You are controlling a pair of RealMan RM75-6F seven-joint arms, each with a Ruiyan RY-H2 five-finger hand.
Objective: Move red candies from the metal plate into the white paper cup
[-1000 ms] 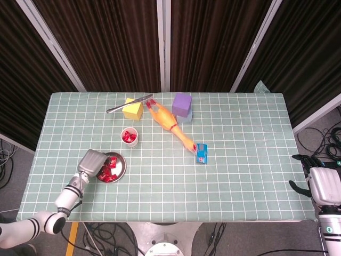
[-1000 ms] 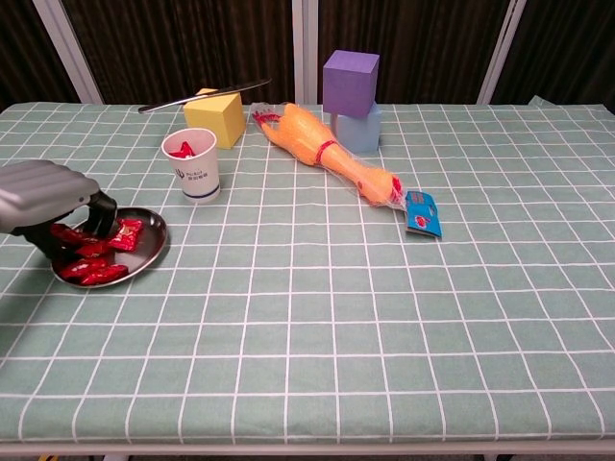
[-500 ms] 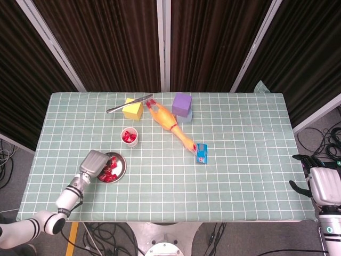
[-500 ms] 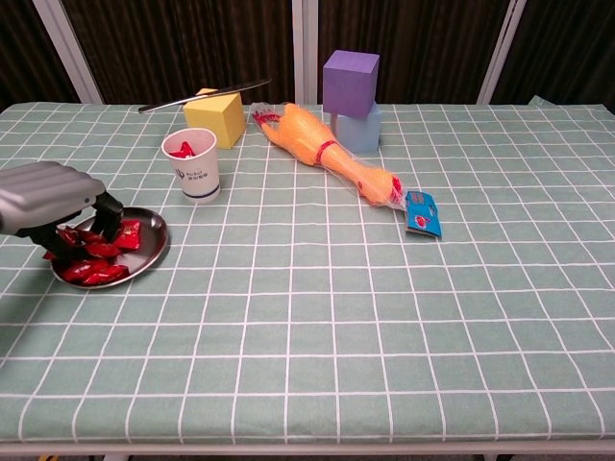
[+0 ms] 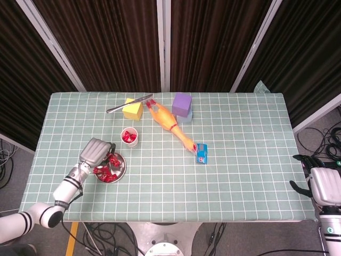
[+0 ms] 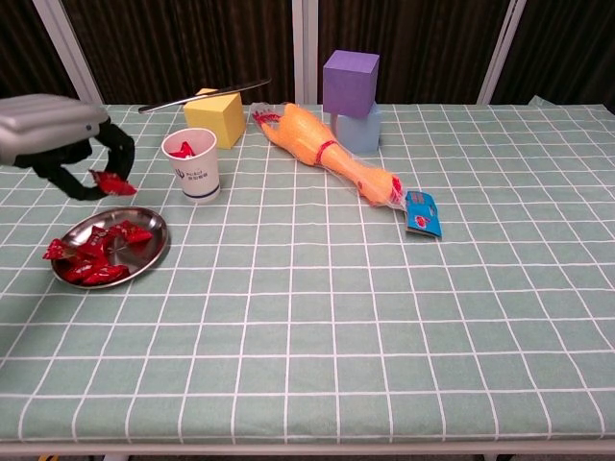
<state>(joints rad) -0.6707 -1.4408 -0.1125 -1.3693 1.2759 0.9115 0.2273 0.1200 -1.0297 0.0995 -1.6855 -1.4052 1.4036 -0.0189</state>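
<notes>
My left robot hand raised, pinching a red candy, metal plate of candies below it, white paper cup just beside its fingers, my right robot hand spread, off the desk.

Head view: camera mounted high above the near edge, looking steeply down and away. It takes in the whole table, the dark curtains behind it and floor on both sides.

Chest view: camera set lower and closer, well above table height, facing across the checked cloth toward the curtains. The near edge fills the bottom of frame; the side edges are cropped.

Shared: the left-centre tabletop, including the metal plate, white paper cup, rubber chicken and purple block.
</notes>
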